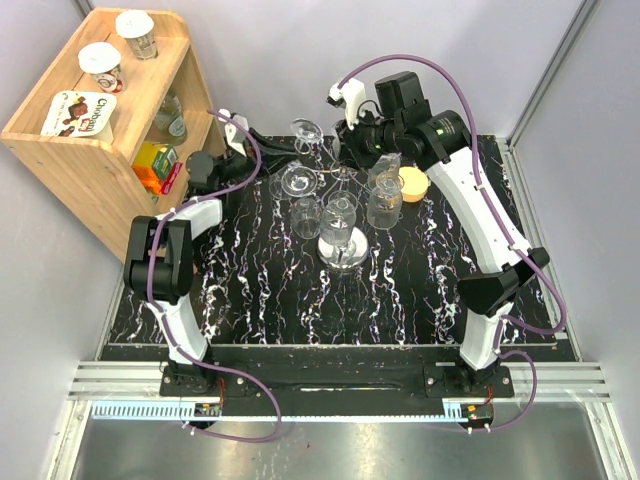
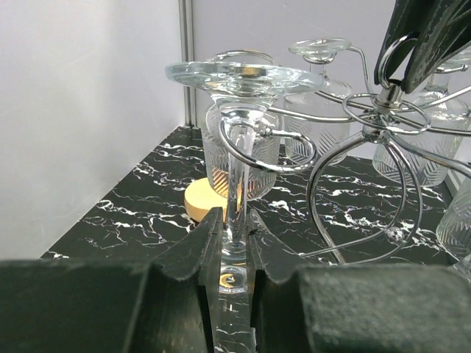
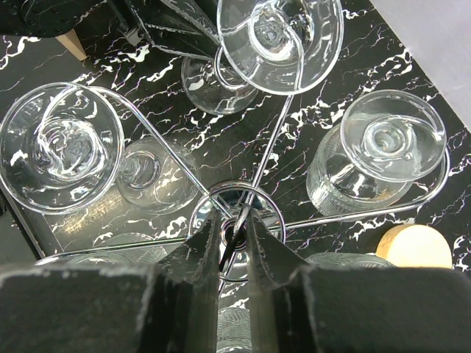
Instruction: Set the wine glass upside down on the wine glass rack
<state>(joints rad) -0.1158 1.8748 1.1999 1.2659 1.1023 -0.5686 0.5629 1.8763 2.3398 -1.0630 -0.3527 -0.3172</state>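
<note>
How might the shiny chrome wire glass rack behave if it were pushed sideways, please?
Loaded with hanging clear glasses above one thin post, the shiny chrome wire glass rack is probably top-heavy and apt to tip. Its thin curled arms likely flex and sway. The right pincer, closed on its top, should steady it.

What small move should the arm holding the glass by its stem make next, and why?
Probably lower it slightly. The left gripper is shut on the stem of the wine glass, held foot up. A curled arm of the wine glass rack seems to wrap the stem, with the foot above the wire. Lowering should seat the foot there. The right gripper clamps the rack's top.
</note>
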